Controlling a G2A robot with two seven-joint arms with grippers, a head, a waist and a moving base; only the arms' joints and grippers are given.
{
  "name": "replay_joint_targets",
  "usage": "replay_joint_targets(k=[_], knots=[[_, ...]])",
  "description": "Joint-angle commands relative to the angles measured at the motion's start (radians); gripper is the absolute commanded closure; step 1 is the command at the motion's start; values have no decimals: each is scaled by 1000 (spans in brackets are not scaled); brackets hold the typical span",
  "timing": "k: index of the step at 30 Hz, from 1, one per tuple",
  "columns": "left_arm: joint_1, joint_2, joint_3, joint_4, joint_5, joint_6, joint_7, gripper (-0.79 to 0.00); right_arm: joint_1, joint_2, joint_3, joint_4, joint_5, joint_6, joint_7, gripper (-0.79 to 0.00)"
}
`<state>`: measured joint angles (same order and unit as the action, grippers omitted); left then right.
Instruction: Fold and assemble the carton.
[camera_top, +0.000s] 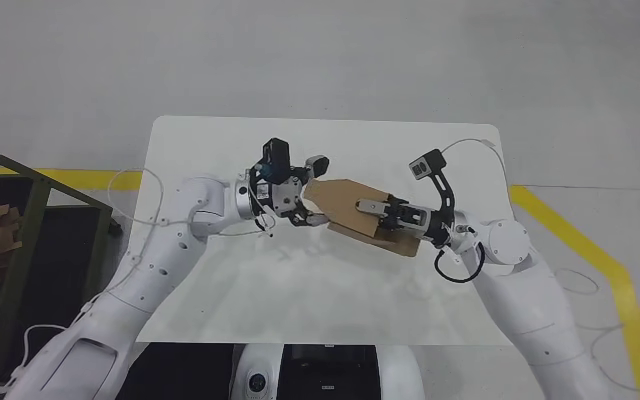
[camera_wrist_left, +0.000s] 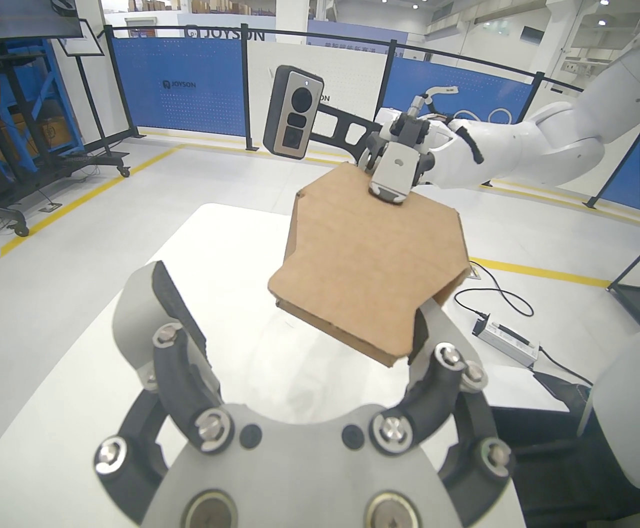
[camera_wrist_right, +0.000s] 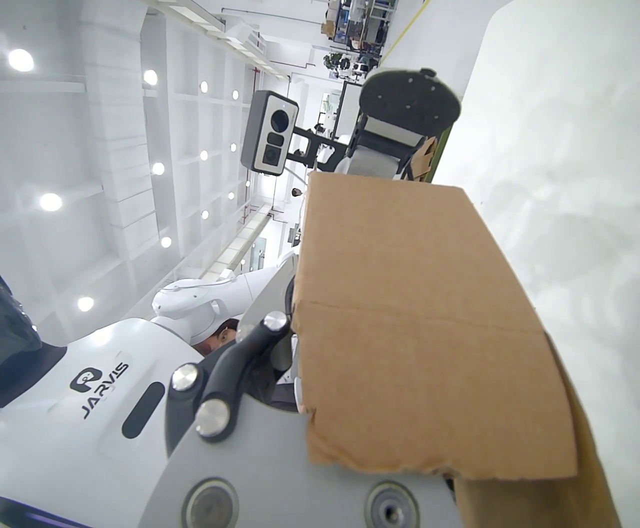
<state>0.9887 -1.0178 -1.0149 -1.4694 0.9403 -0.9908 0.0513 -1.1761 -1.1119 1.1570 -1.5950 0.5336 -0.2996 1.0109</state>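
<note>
Left gripper (camera_wrist_left: 292, 295) is spread wide, one finger (camera_wrist_left: 434, 325) at the near corner of the carton (camera_wrist_left: 370, 260). Right gripper (camera_wrist_left: 395, 172) apparently clamps the far edge. Carton is held well above the table (camera_top: 210, 150), mid-table. Best to close squarely on the flap, then fold along the crease. Carton looks flattened, no contents seen.

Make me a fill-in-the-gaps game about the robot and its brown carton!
1. The carton is brown, and the table under it is ____.
2. The left gripper has its fingers wide apart, so it is ____.
3. The right gripper is shut on the far edge of the ____.

Missing words: white; open; carton.
</note>
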Motion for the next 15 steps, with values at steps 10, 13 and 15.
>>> replay_joint_targets(k=[10, 13, 15], knots=[[60, 16, -110, 48, 11, 13, 79, -785, -5, 3, 7, -8, -31, 0, 23, 0], [68, 18, -132, 56, 4, 17, 89, -785, -1, 4, -5, -15, -60, 9, 35, 0], [68, 18, -139, 57, 1, 16, 87, -785, 2, 3, -14, -20, -72, 14, 39, 0]])
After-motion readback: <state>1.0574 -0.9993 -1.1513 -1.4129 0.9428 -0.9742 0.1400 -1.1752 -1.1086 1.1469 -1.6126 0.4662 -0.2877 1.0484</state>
